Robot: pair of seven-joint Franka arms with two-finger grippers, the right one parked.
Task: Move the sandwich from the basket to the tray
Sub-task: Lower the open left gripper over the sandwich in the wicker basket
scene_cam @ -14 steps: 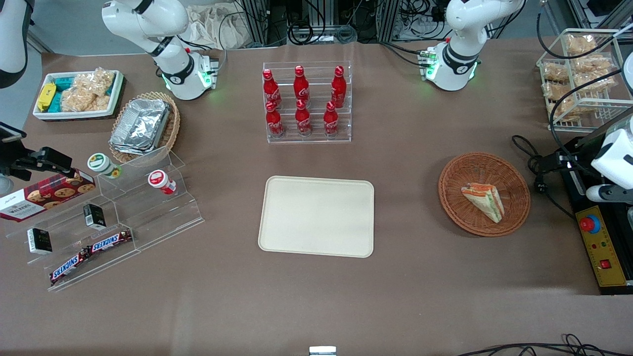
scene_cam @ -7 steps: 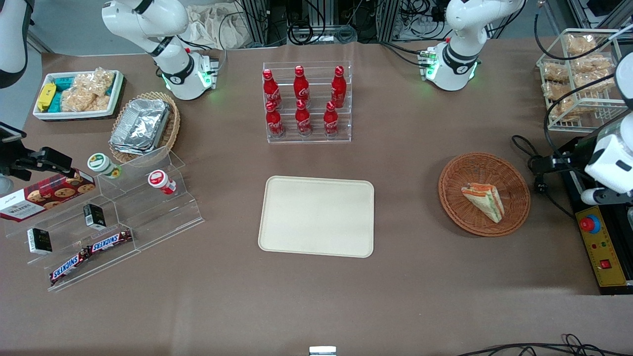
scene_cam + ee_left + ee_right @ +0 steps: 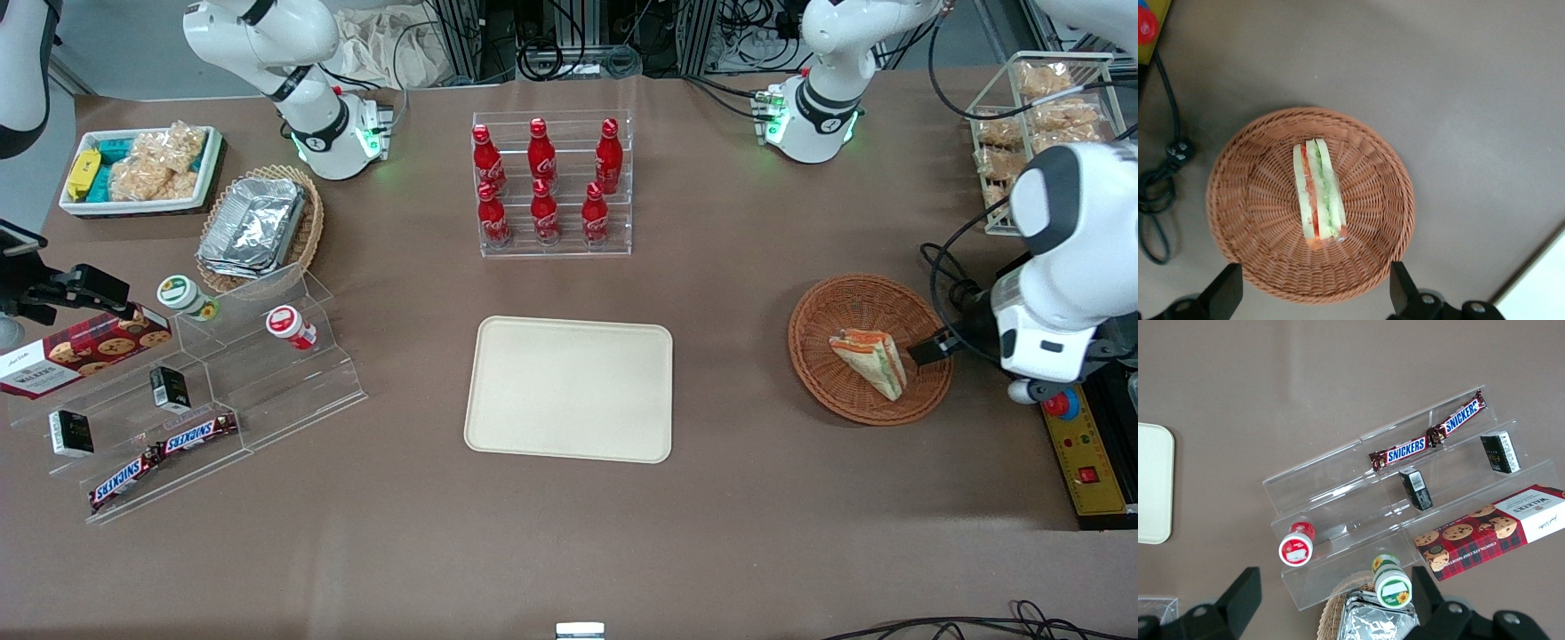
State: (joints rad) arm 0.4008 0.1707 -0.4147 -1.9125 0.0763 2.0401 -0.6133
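The sandwich (image 3: 871,360) is a wrapped wedge with orange, red and green stripes. It lies in the round reddish-brown basket (image 3: 836,311), toward the working arm's end of the table. My gripper (image 3: 942,348) hangs above the basket's rim on the side nearest the table end, open and holding nothing. In the left wrist view the sandwich (image 3: 1318,190) lies in the middle of the basket (image 3: 1251,207), and my gripper (image 3: 1313,295) has its black fingertips (image 3: 1225,293) spread wider than the sandwich. The cream tray (image 3: 569,388) lies bare at mid-table, and its corner (image 3: 1545,283) shows in the left wrist view.
A black cable (image 3: 942,276) and a yellow-topped box with a red stop button (image 3: 1080,444) lie beside the basket at the table end. A wire rack of bagged snacks (image 3: 1040,133) stands farther back. A clear rack of red bottles (image 3: 551,182) stands farther from the camera than the tray.
The left arm has swung in from the table end toward the basket and come lower. Its gripper now hangs over the basket's rim. Sandwich, basket and tray have not moved.
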